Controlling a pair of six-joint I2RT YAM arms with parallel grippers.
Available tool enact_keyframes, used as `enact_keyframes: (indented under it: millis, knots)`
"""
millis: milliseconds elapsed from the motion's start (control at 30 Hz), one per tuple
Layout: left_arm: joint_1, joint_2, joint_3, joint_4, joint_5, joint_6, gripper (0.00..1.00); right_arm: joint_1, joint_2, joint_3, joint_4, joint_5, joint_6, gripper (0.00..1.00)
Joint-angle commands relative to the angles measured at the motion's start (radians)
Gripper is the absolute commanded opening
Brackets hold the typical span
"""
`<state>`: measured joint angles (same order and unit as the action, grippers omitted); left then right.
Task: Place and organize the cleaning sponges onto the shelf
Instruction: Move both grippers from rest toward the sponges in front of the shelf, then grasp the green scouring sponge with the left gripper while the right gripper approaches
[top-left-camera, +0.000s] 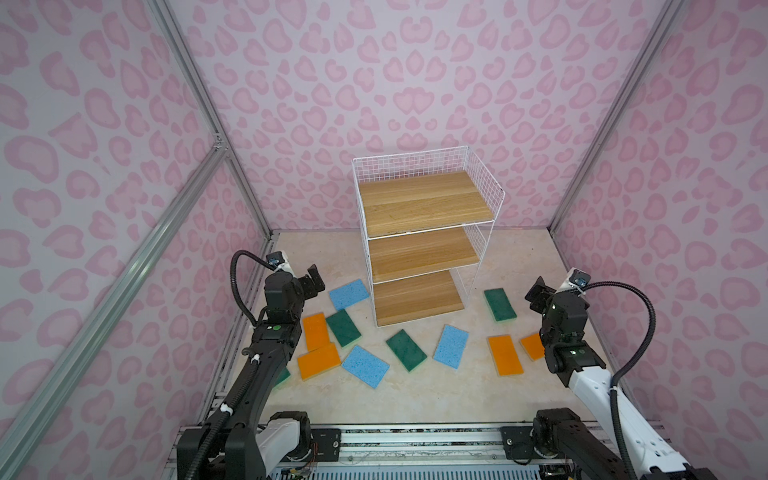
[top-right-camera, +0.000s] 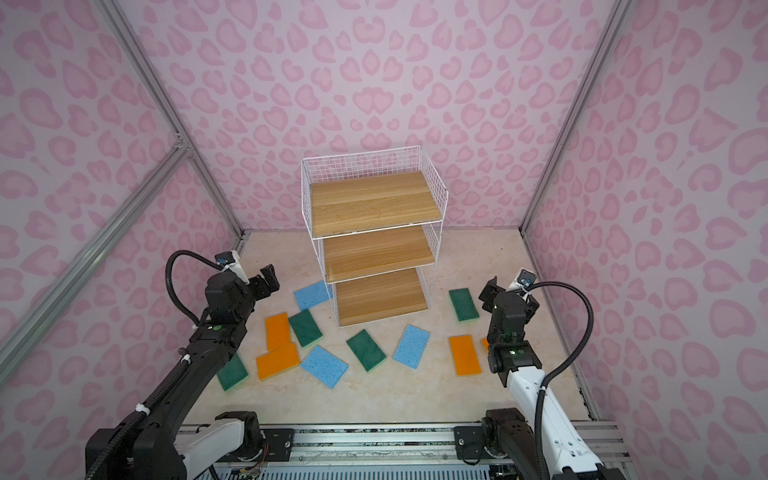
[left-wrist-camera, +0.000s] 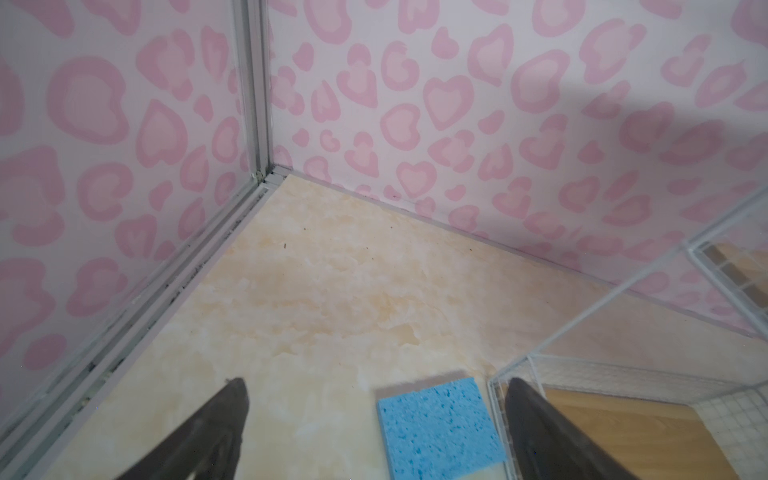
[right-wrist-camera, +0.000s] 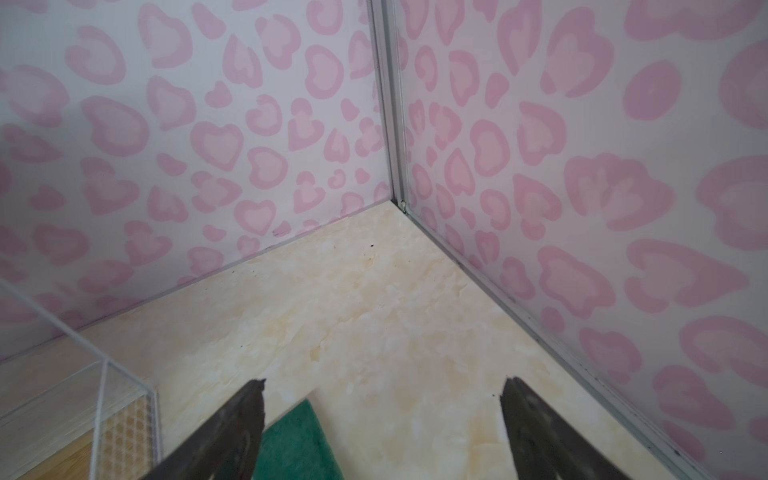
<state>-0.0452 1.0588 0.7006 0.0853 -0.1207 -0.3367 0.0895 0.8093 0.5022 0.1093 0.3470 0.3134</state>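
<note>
In both top views the shelf (top-left-camera: 419, 203) (top-right-camera: 374, 199) stands toward the back of the tabletop (top-left-camera: 415, 399), and its three wooden boards are bare. All the sponges lie flat on the tabletop.

- **Just left of the shelf's lowest board:** a blue sponge (top-left-camera: 349, 294).
- **Left of and in front of the shelf:** two orange sponges (top-left-camera: 316, 331) (top-left-camera: 319, 360) and a dark green sponge (top-left-camera: 343, 328) crowd together. A second blue sponge (top-left-camera: 365, 365) lies beside them, and a half-hidden green sponge (top-right-camera: 232, 372) lies under the left arm.
- **Straight in front of the shelf:** a middle green sponge (top-left-camera: 406, 350) and a third blue sponge (top-left-camera: 451, 347).
- **Right of the shelf's lowest board:** a right-hand green sponge (top-left-camera: 500, 304).
- **Right of and in front of the shelf:** a lone orange sponge (top-left-camera: 505, 355) and a part-hidden orange sponge (top-left-camera: 532, 346) behind the right arm.

The left fingers (top-left-camera: 314, 277) hover left of the shelf and the right fingers (top-left-camera: 536, 291) hover right of it.

In the left wrist view the left fingers (left-wrist-camera: 224, 424) are spread wide and released, with nothing between them. Under them the blue sponge (left-wrist-camera: 436, 428) rests on the tabletop just beside the wire corner of the shelf (left-wrist-camera: 623, 432).

In the right wrist view the right fingers (right-wrist-camera: 237, 428) are likewise spread and grasp nothing. The right-hand green sponge (right-wrist-camera: 299, 444) lies on the tabletop beneath them, near the wire side of the shelf (right-wrist-camera: 41, 461) but apart from it.
</note>
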Motion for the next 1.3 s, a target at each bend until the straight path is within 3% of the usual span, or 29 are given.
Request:
enact_keyframes:
  millis: [0,200,333,433,500,633,800,1033,1267]
  knots:
    - [-0.051,-0.08,0.001,-0.266,0.009,-0.128,0.98,0.034,-0.091,0.009,-0.255,-0.134,0.087,0.9]
    - [-0.285,-0.286,-0.166,-0.367,-0.059,-0.266,1.0,0.164,-0.222,0.05,-0.466,-0.235,0.198,0.9]
    - [-0.451,-0.348,-0.279,-0.363,-0.074,-0.411,0.9,0.318,-0.196,0.068,-0.547,-0.249,0.291,0.86]
    - [-0.559,-0.309,-0.326,-0.313,-0.065,-0.464,0.87,0.431,-0.152,0.047,-0.53,-0.258,0.357,0.86]
    - [-0.598,-0.25,-0.334,-0.283,-0.057,-0.479,0.86,0.494,-0.114,0.033,-0.502,-0.255,0.384,0.73]
    - [-0.637,-0.143,-0.324,-0.214,-0.008,-0.511,0.8,0.58,-0.046,0.012,-0.449,-0.255,0.417,0.62]
    - [-0.738,-0.058,-0.265,-0.193,-0.066,-0.557,0.75,0.592,-0.025,-0.026,-0.393,-0.286,0.438,0.6]
    - [-0.833,0.208,-0.138,-0.131,-0.139,-0.611,0.68,0.585,-0.021,-0.057,-0.33,-0.305,0.426,0.6]
    - [-0.881,0.368,-0.087,-0.078,-0.164,-0.689,0.65,0.498,-0.062,-0.084,-0.314,-0.396,0.428,0.6]
